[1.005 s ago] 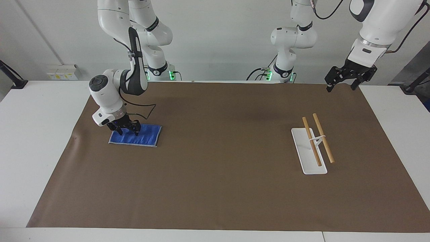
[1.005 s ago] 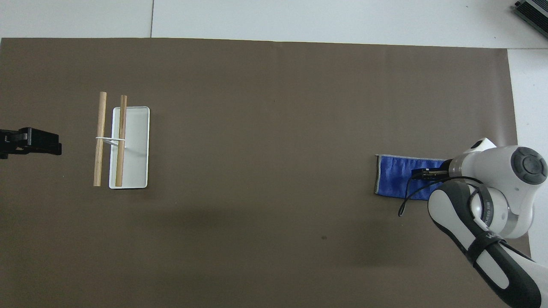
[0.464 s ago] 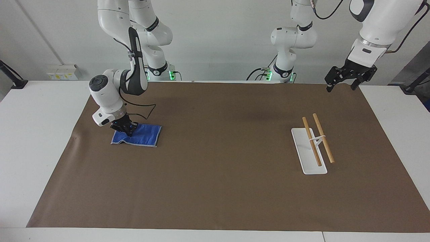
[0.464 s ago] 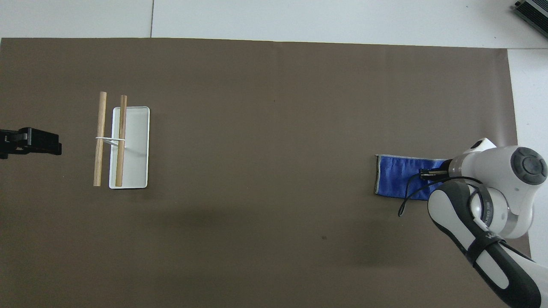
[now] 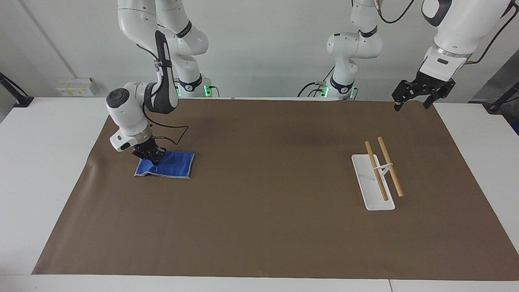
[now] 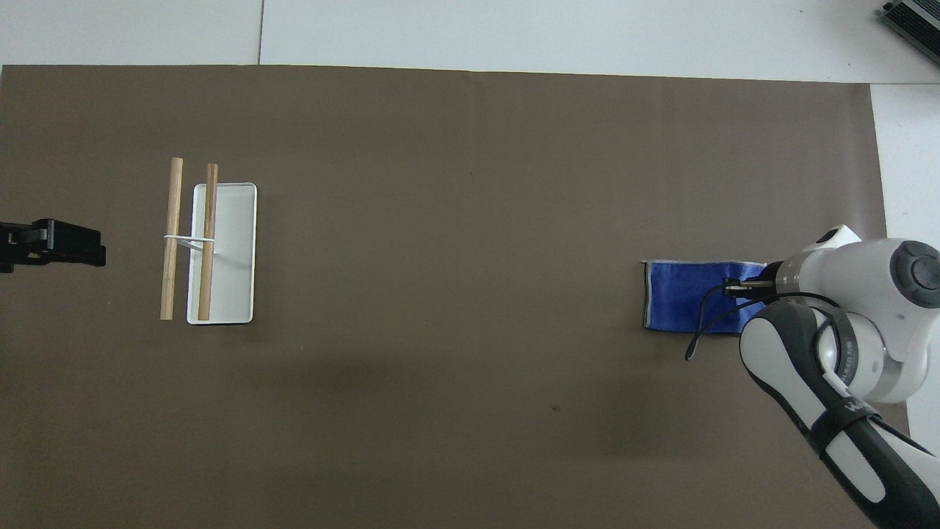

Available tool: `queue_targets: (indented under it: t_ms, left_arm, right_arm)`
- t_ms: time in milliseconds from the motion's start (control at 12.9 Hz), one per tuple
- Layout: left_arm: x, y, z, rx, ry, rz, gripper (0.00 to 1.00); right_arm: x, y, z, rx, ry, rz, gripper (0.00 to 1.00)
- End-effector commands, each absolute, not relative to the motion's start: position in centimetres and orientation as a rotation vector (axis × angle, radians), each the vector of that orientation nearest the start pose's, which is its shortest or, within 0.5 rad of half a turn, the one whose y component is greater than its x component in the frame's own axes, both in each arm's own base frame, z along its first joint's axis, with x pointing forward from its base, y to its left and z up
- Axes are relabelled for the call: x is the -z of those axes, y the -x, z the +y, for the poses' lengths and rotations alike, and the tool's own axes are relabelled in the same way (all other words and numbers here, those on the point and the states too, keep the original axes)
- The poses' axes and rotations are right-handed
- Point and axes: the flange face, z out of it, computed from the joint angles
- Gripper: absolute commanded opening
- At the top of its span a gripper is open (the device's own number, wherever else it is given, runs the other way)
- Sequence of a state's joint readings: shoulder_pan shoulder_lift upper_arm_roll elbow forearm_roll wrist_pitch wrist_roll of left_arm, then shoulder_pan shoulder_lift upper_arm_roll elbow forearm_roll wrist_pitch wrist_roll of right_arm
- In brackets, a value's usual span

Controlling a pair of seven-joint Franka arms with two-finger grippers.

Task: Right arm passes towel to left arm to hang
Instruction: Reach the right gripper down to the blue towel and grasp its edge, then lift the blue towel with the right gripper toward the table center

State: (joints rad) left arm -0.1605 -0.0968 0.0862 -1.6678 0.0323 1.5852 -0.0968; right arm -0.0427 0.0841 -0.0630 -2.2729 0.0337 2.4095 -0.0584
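Blue towel [image 5: 168, 165] on brown mat [image 5: 259, 227] near the right arm's end, pinched at its bunched end by right gripper [image 5: 153, 157] with jaws together, left gripper [image 5: 412, 104] waiting over the mat's side edge, jaws apart, wooden-bar rack [image 5: 377, 178] nearby.

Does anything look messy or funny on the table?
Only the towel: the right gripper is shut on one end, so that end is bunched and rumpled. The rack stands neat, and the left gripper waits open, up in the air.
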Motion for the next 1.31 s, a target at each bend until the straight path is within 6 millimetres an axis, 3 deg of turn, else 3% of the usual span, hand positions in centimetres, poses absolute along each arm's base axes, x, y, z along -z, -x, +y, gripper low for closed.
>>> queue_targets:
  t_ms: [0,155,386,618,850,1159,1237]
  left_arm:
    - [-63.3,-52.2,-3.1,0.033,3.107,-0.051,1.00]
    - [-63.3,-52.2,-3.1,0.031,3.107,-0.051,1.00]
    - [-63.3,-52.2,-3.1,0.031,3.107,-0.051,1.00]
    - [-63.3,-52.2,-3.1,0.033,3.107,-0.051,1.00]
    - [-63.3,-52.2,-3.1,0.033,3.107,-0.051,1.00]
    - [-63.3,-52.2,-3.1,0.033,3.107,-0.056,1.00]
    - [-63.3,-52.2,-3.1,0.040,3.107,-0.053,1.00]
  right_arm:
    - [-38.2,-53.6,-4.1,0.098,3.094,0.161,0.00]
    - [-43.1,-54.6,-1.2,0.083,3.057,0.201,0.00]
    - [-50.1,-56.0,0.3,0.041,2.967,0.304,0.00]
    - [-54.4,-56.3,1.4,0.019,2.828,0.397,0.00]
    - [-56.2,-56.4,2.8,-0.042,2.628,0.616,0.00]
    - [-56.3,-56.1,5.3,-0.132,2.456,0.829,0.00]
    - [-56.1,-56.0,6.8,-0.157,2.412,0.865,0.00]
